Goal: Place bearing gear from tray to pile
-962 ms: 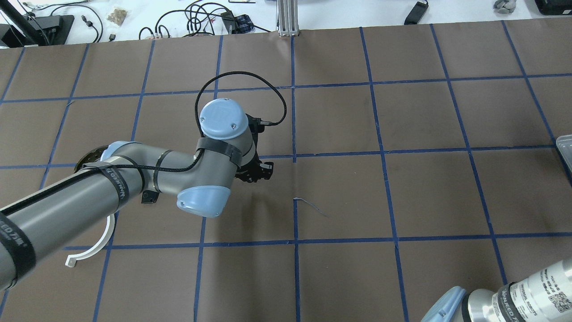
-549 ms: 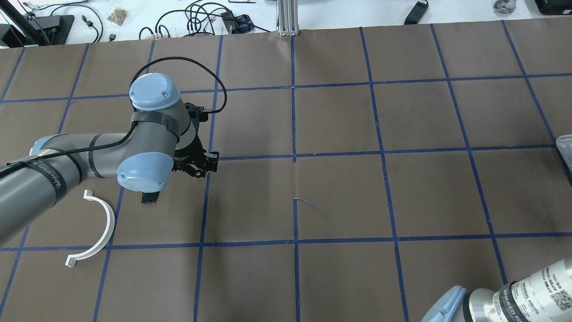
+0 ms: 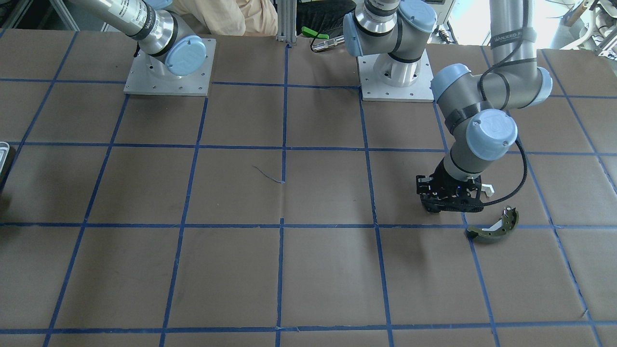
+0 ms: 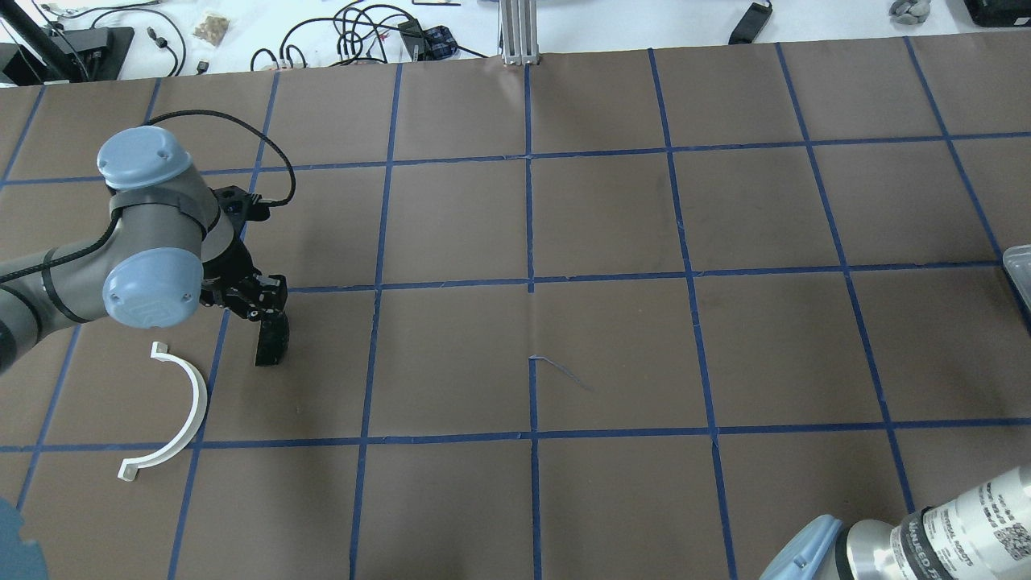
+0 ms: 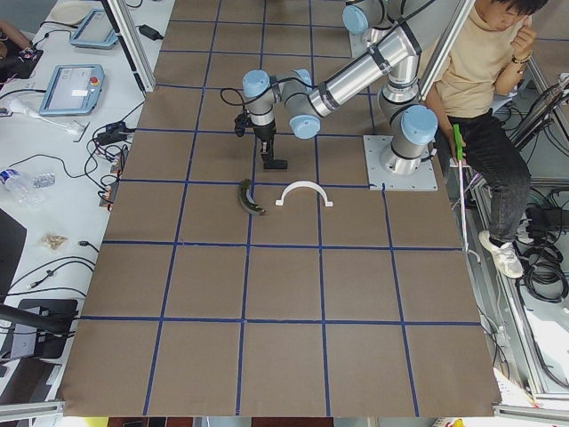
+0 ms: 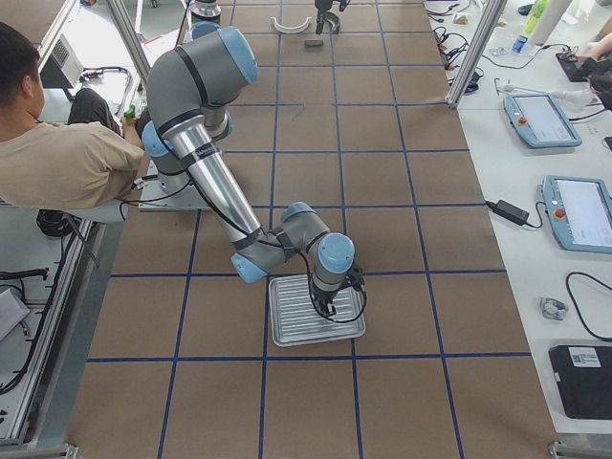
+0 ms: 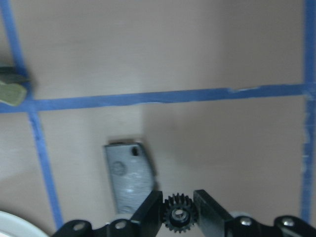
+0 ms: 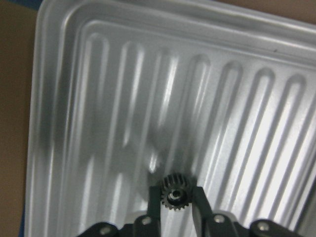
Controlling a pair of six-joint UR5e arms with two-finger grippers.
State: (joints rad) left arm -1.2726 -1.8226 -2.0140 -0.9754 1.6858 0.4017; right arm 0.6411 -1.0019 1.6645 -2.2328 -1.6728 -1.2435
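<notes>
My left gripper (image 7: pixel 180 206) is shut on a small black bearing gear (image 7: pixel 180 220). It hovers just above the pile's black rectangular pad (image 7: pixel 129 175), and it shows in the overhead view (image 4: pixel 266 303) beside that pad (image 4: pixel 271 344). The white half-ring (image 4: pixel 173 419) lies to the left. The olive-green brake shoe (image 3: pixel 494 226) lies near the gripper (image 3: pixel 449 207). My right gripper (image 8: pixel 174 196) is shut on a second black gear (image 8: pixel 173 189) over the ribbed pale tray (image 8: pixel 98 98). Only a sliver of the tray (image 4: pixel 1018 270) shows overhead.
Brown paper with a blue tape grid covers the table. Cables and devices (image 4: pixel 378 36) and an aluminium post (image 4: pixel 519 32) stand along the far edge. An operator (image 6: pixel 67 143) sits behind the robot bases. Teach pendants (image 6: pixel 540 120) lie on a side bench.
My left arm has swung left across the table with the gear, from the middle to just above the black pad. The white half-ring is now uncovered.
</notes>
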